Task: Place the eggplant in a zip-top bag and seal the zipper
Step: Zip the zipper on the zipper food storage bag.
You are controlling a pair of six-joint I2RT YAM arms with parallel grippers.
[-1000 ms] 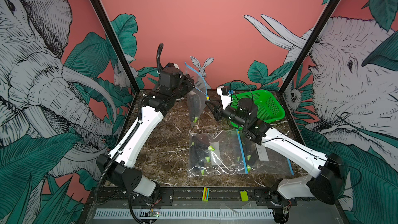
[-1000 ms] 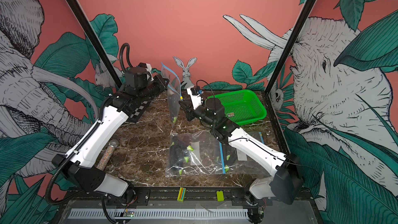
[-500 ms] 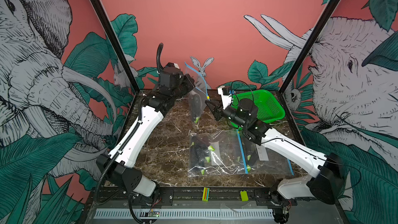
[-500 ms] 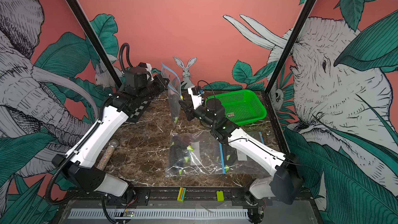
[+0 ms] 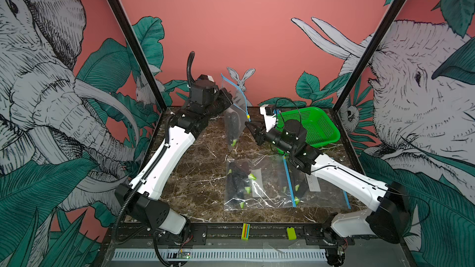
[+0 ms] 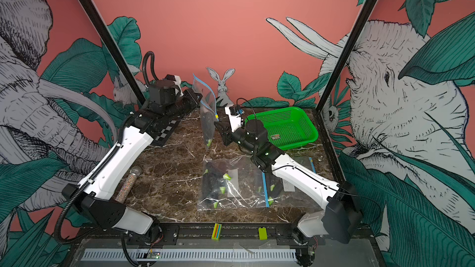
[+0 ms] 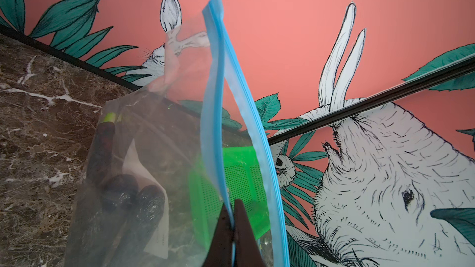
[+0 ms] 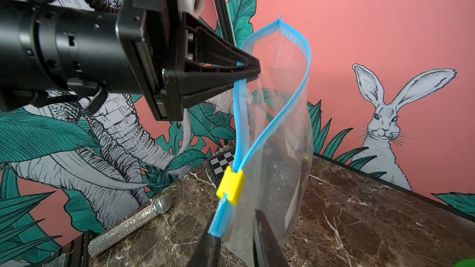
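Observation:
A clear zip-top bag (image 5: 232, 122) (image 6: 207, 124) hangs above the back of the table with its blue zipper running up and down. My left gripper (image 5: 229, 100) (image 7: 232, 214) is shut on one zipper strip. The two strips (image 8: 295, 83) bow apart above the yellow slider (image 8: 230, 184) (image 5: 248, 116). Several dark eggplants sit inside, one green tip (image 5: 233, 143) pointing down. My right gripper (image 5: 248, 125) (image 8: 236, 227) is just below the slider. Its jaws stand slightly apart, with the zipper's end and the bag's corner between them.
A green basket (image 5: 316, 124) (image 6: 290, 124) stands at the back right. Two more clear bags with eggplants (image 5: 254, 183) (image 5: 308, 183) lie flat at the front, one partly under the right arm. A glitter microphone (image 6: 128, 183) and a checkerboard (image 6: 167, 130) lie on the left.

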